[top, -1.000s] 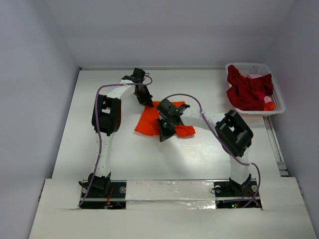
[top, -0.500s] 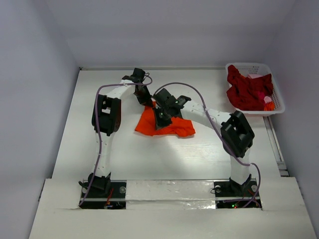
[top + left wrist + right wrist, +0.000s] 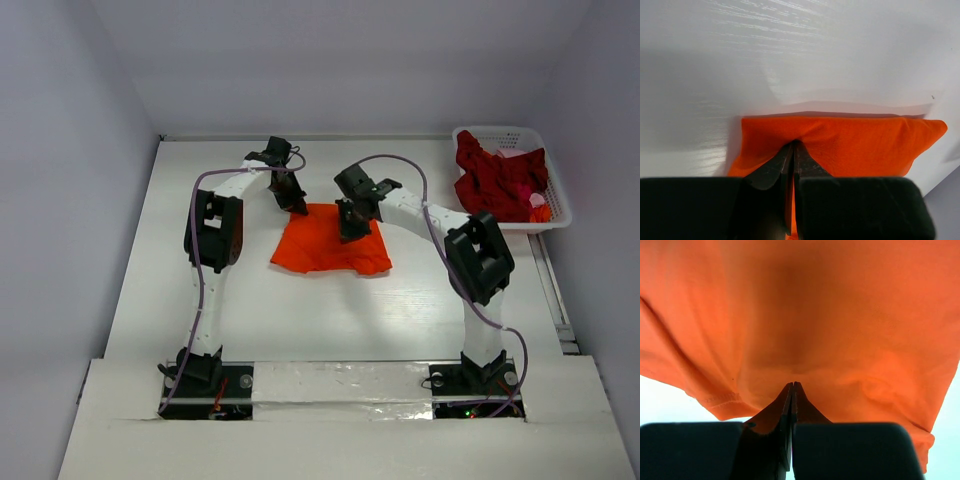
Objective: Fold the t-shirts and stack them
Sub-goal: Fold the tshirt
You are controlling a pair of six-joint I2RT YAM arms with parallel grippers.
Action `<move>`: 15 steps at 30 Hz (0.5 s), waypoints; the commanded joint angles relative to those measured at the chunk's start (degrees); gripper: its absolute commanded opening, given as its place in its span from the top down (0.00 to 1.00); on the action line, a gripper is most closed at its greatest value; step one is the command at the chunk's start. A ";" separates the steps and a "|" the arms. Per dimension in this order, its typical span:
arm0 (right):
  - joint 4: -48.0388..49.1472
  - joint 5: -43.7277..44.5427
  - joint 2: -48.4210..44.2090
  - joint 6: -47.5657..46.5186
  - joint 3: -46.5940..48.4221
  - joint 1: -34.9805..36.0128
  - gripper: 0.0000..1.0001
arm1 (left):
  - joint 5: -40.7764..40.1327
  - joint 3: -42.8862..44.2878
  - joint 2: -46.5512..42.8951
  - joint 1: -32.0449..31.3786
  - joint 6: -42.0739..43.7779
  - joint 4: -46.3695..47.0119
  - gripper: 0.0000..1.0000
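The bright orange t-shirt (image 3: 325,248) lies on the white table (image 3: 200,230), in the middle. My left gripper (image 3: 295,203) is at the shirt's far left corner. In the left wrist view the gripper (image 3: 793,144) is shut with the orange cloth (image 3: 855,145) pinched between its fingers. My right gripper (image 3: 350,228) is just above the shirt's middle, right of centre. In the right wrist view it (image 3: 792,385) is shut above the cloth (image 3: 815,315), which fills the view. Dark red t-shirts (image 3: 495,182) are heaped in the basket.
The white lattice basket (image 3: 560,195) stands at the far right of the table, with something small and orange-pink (image 3: 540,208) among the red shirts. Grey walls close in the table at the back and on both sides.
My right gripper has moved from the shirt's near side up over its middle, leaving the orange cloth lying. The shirt lies much as before. The left gripper has stayed put.
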 commanded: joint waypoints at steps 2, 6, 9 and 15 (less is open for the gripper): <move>0.73 0.59 -0.68 -0.20 -1.24 0.42 1.00 | -1.67 -1.88 -2.69 0.20 0.74 -1.03 1.00; 1.96 -0.11 -1.56 0.24 -3.44 0.42 1.00 | -1.67 -1.97 -2.69 0.20 0.83 -1.03 1.00; 3.09 -0.46 -2.08 0.50 -6.42 0.42 1.00 | -1.67 -1.71 -2.60 0.20 0.83 -1.20 1.00; 6.79 -2.66 -5.51 1.82 -14.94 0.42 1.00 | -1.76 -1.44 -2.52 0.20 0.83 -1.20 1.00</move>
